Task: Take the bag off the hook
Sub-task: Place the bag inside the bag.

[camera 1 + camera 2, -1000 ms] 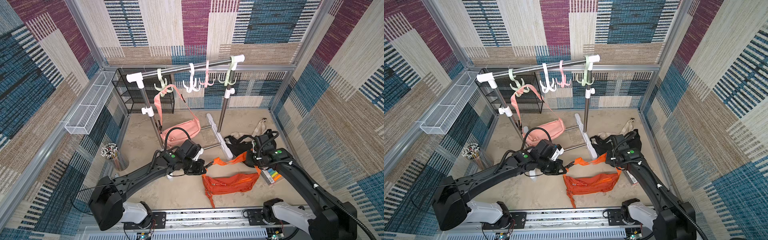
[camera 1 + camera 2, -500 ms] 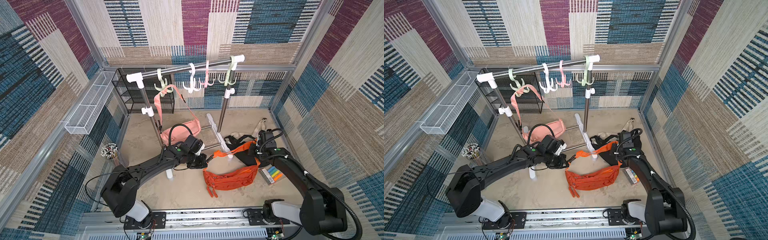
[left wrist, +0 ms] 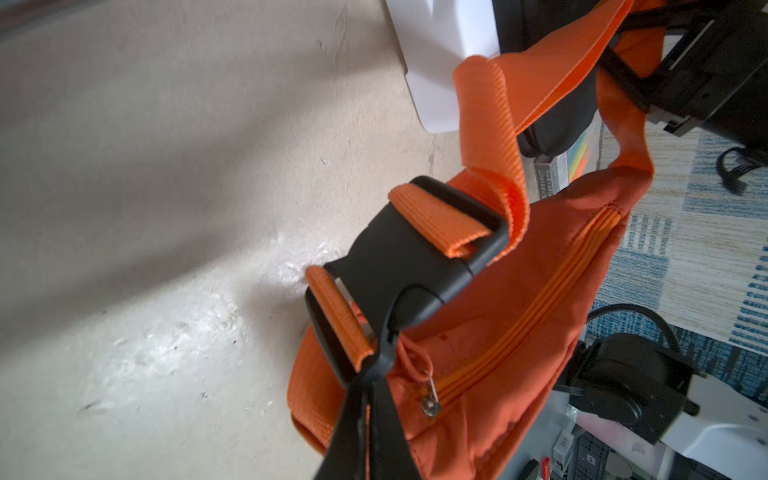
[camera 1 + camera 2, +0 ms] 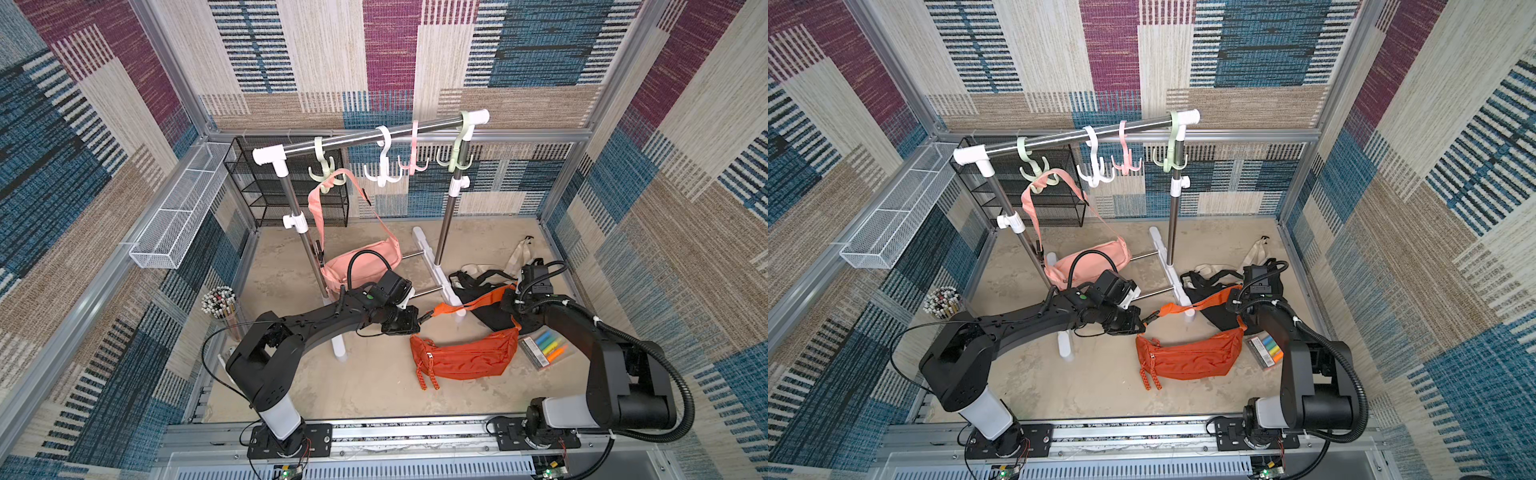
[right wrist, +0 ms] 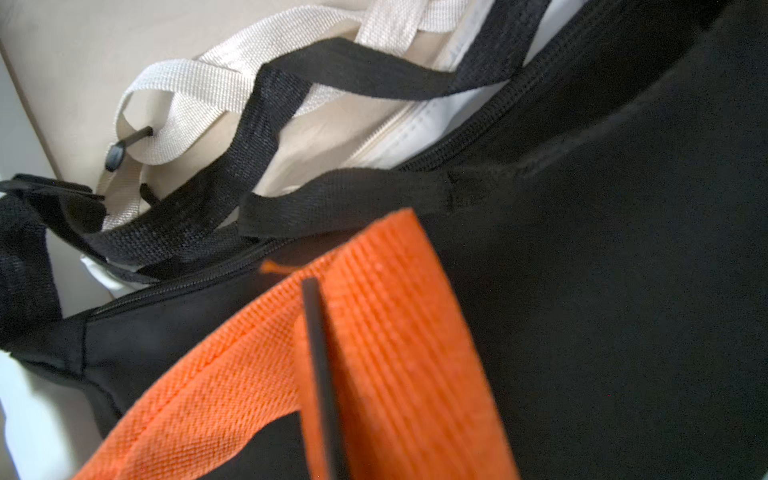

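Beige scuffed floor (image 4: 374, 386); patchwork woven walls (image 4: 390, 50); orange bag (image 4: 461, 357) lying flat.

The beige bench (image 4: 374, 399) carries the rack's white feet (image 4: 434, 266). The orange bag (image 4: 461, 357) lies in front of them. Further right lie a black bag (image 4: 490, 318), a cream bag (image 4: 517, 255) and a highlighter pack (image 4: 544, 351). A pen cup (image 4: 220, 303) and a black wire shelf (image 4: 286, 195) stand at the left.

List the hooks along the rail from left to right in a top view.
From the left: green hook carrying the pink bag → white hook → pink hook → last green hook.
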You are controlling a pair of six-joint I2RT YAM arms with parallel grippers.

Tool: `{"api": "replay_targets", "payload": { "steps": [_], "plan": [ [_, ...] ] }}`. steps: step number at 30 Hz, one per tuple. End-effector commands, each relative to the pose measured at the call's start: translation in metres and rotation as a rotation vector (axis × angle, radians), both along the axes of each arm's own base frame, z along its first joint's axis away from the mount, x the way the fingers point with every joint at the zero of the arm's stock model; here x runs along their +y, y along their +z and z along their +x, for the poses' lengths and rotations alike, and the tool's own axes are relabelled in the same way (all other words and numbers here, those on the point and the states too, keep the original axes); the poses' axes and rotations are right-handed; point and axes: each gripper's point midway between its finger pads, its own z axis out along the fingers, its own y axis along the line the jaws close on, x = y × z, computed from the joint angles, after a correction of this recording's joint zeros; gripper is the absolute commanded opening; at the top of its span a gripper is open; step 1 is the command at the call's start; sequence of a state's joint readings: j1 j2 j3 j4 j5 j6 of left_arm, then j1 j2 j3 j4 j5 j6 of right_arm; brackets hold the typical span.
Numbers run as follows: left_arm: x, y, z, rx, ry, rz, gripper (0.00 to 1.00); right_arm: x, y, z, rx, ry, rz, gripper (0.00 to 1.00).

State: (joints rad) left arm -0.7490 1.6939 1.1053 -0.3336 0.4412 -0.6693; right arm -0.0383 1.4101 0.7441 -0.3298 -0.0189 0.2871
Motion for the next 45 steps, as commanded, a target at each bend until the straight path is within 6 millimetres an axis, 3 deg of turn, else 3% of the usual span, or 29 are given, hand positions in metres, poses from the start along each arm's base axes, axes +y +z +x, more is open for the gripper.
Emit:
{"api": "replay_targets", "payload": {
  "steps": [1,10,16,20,26,27,28,30,36,45],
  "plan": [
    [-0.014,0.01,0.011,-0.017,0.017,-0.053,0.07,-0.002,0.01,0.019,-0.062,0.003,-0.001,0.08],
    [-0.034,0.009,0.016,-0.009,-0.007,-0.079,0.15,-0.013,0.004,0.036,-0.028,-0.024,-0.012,0.09],
    [-0.043,0.015,0.013,-0.019,-0.02,-0.09,0.18,-0.016,0.012,0.044,-0.037,-0.021,-0.01,0.11],
    [-0.043,0.022,0.009,-0.02,-0.055,-0.086,0.23,-0.014,0.017,0.047,-0.008,-0.009,0.012,0.35],
    [-0.021,0.046,0.007,-0.105,-0.07,-0.016,0.33,-0.015,0.038,0.038,-0.02,-0.018,0.004,0.55],
    [-0.017,0.052,0.007,-0.122,-0.07,-0.007,0.34,-0.017,0.043,0.036,-0.025,-0.027,-0.006,0.67],
    [-0.014,0.058,0.006,-0.137,-0.073,-0.004,0.35,-0.019,0.045,0.032,-0.026,-0.037,-0.014,0.72],
    [-0.008,0.069,0.003,-0.16,-0.077,-0.002,0.35,-0.02,0.051,0.027,-0.029,-0.042,-0.014,0.74],
    [0.01,0.107,-0.009,-0.243,-0.102,-0.009,0.35,-0.012,0.092,0.016,-0.125,-0.039,0.036,0.75],
    [0.053,0.162,-0.028,-0.497,-0.122,-0.019,0.34,0.028,0.201,-0.003,-0.465,0.102,0.198,0.75]
  ]
}}
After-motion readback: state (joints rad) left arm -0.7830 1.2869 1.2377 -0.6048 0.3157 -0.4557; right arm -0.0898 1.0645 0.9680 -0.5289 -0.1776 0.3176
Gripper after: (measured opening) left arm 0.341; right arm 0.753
